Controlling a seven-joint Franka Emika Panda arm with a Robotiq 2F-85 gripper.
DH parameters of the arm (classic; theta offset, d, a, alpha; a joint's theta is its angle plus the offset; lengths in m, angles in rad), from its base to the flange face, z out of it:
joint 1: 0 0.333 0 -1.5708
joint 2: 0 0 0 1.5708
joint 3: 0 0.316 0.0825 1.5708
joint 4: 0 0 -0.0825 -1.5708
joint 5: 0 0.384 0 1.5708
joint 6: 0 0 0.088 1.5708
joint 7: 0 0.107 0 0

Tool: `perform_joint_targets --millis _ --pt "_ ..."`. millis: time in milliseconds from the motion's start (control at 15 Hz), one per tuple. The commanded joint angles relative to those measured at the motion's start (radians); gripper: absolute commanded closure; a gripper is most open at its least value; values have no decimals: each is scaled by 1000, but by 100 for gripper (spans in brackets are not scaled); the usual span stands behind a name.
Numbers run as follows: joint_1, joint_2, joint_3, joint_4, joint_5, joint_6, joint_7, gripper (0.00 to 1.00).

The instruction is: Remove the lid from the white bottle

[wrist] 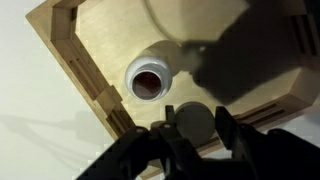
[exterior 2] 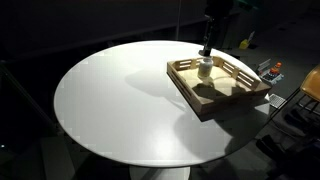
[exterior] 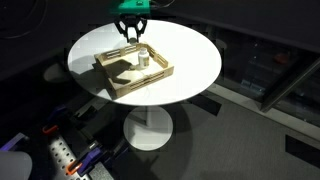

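Dim room, overhead spot, wrist blurry.

A dark gripper (exterior: 133,36) hangs over a light wooden tray (exterior: 140,86) on a round white table (exterior: 190,65); the white bottle (exterior: 143,60) stands just beside it.

The round table (exterior: 190,60) is seen plain white, the rectangular wooden tray (wrist: 75,55) pale tan. The small cylindrical bottle (wrist: 147,62) is shown white, dark red inside; the small round lid (wrist: 193,122) dull grey.
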State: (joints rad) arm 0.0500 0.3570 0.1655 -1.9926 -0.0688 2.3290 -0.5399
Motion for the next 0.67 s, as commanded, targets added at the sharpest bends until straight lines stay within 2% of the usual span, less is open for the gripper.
perform_joint_targets --millis 0,333,600 --pt "-7 -29 29 -27 57 -52 -6 77" --pt "-6 -31 35 -82 101 -62 0 77" --pt "5 -38 29 -150 84 11 26 77"
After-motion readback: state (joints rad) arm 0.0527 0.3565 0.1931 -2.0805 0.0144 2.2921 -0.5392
